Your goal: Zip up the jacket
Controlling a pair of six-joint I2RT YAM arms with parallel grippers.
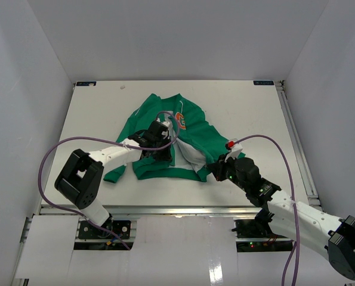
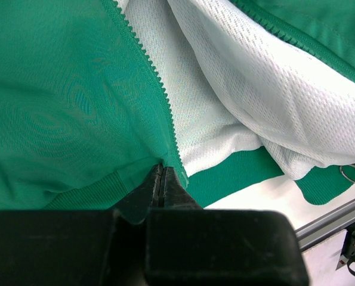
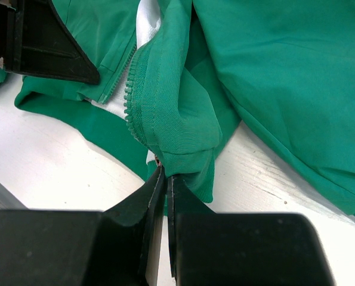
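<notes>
The green jacket (image 1: 189, 128) lies open in the middle of the table, its white lining (image 2: 225, 101) showing between the two front panels. My left gripper (image 1: 163, 156) is shut on the bottom hem of one panel, right at the lower end of its zipper teeth (image 2: 146, 71); the fingertips (image 2: 165, 179) pinch the green fabric. My right gripper (image 3: 165, 174) is shut on the bunched bottom corner of the other panel (image 3: 183, 119), just below its zipper teeth (image 3: 131, 89). A small metal ring (image 2: 353, 174) lies at the hem edge.
The left gripper's black body (image 3: 40, 42) shows at the upper left of the right wrist view. A metal rail (image 1: 177, 210) runs along the table's near edge. White walls enclose the table (image 1: 255, 107). Purple cables (image 1: 52, 161) arc from both arms.
</notes>
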